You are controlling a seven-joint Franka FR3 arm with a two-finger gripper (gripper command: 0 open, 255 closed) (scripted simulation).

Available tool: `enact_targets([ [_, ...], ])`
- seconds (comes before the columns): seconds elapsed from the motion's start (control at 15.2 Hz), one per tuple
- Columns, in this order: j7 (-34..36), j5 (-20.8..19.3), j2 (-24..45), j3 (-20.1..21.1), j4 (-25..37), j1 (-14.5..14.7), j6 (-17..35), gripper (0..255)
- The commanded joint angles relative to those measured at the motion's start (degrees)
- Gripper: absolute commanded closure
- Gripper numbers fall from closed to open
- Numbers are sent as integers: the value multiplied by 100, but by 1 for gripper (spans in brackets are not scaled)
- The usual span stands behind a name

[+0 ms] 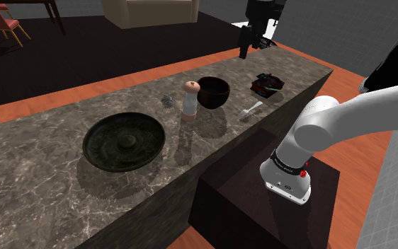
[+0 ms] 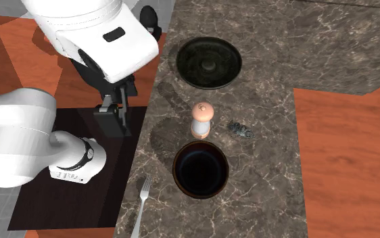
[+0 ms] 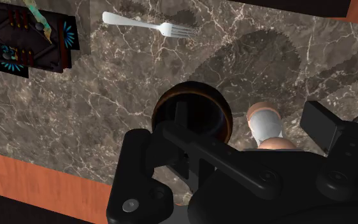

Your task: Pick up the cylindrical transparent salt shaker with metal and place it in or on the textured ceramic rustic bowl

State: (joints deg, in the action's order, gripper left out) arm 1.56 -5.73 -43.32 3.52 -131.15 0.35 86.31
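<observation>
The salt shaker (image 1: 190, 97) stands upright on the marble counter (image 1: 42, 141), pale-bodied with a peach-coloured top. It also appears in the second exterior view (image 2: 202, 120) and in the wrist view (image 3: 264, 121). The dark bowl (image 1: 213, 93) with a brown rim sits right beside it (image 2: 201, 170), (image 3: 203, 109). My black gripper (image 1: 247, 44) hangs open and empty, high above the counter near the bowl and shaker (image 2: 112, 119). In the wrist view the gripper (image 3: 251, 125) looks down on both, its fingers standing wide apart.
A dark round plate (image 1: 124, 141) lies further along the counter from the shaker. A fork (image 3: 149, 24) and a dark patterned object (image 3: 26, 37) lie past the bowl. A small grey lump (image 2: 239, 128) sits behind the shaker. Orange floor borders the counter.
</observation>
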Motion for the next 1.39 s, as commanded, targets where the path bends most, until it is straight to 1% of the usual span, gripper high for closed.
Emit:
enact_targets([
  [0.0,0,0,0,0,0,0,0,0],
  [0.53,621,203,1333,429,20,64,1085,0],
  [0.79,928,221,2110,629,209,83,1559,0],
  [1.12,1320,150,3154,850,611,109,2052,0],
  [1.19,1345,142,3219,860,641,114,2077,0],
  [1.32,1350,132,3238,854,505,110,2232,0],
])
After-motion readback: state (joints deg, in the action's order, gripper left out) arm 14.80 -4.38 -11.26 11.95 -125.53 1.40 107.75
